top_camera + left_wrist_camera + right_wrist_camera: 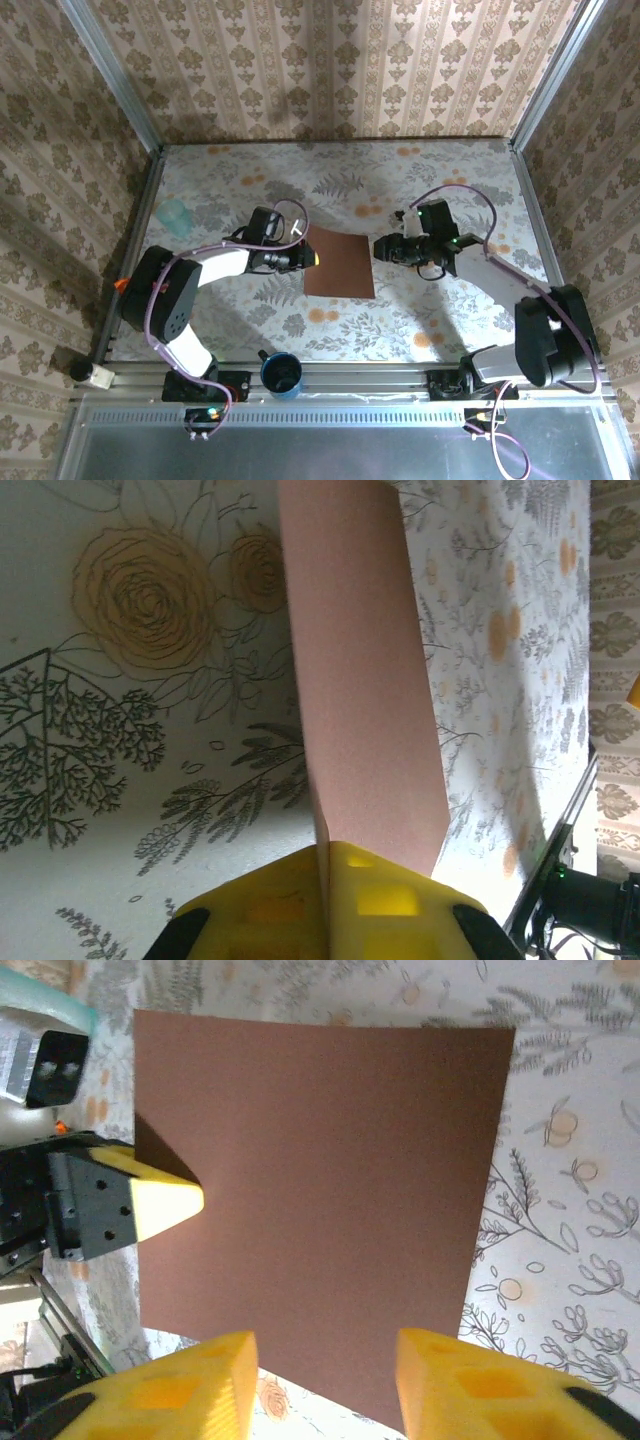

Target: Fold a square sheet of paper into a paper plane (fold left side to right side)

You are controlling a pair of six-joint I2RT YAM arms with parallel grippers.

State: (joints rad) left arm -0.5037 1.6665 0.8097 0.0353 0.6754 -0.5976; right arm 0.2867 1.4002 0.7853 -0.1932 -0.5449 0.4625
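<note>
Left jaws pinching paper square [339, 262], plain reddish-brown

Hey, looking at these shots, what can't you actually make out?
- Left wrist: the paper's gripped edge runs inside the shut left gripper, so how deep the grip goes is hidden.
- Right wrist: the paper's near corner passes behind the open right gripper's fingers, so contact is unclear.
- Top: the blue cup's inside is too dark and small to tell its contents.
</note>
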